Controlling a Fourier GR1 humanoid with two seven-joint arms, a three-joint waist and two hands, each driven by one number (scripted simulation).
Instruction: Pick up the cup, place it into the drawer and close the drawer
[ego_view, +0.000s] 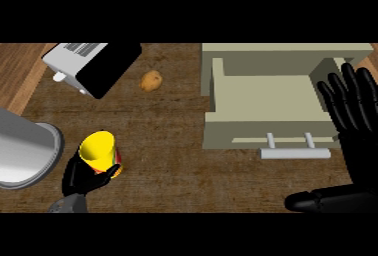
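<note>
- no readable text, labels or numbers anywhere that I can see
- nothing legible on the yellow cup (98, 149) or the toaster (88, 66) either

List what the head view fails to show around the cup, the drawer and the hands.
- Cup: lower part hidden by the left hand curled round it.
- Drawer: right wall covered by the open right hand.
- Grey pot: cut off by the left edge.
- Toaster: top cut off by the upper edge.
- Potato: too small for detail.

Yellow cup (98, 148); beige drawer (269, 102); brown wood-grain counter (170, 165); tan potato (151, 80); black hands.
</note>
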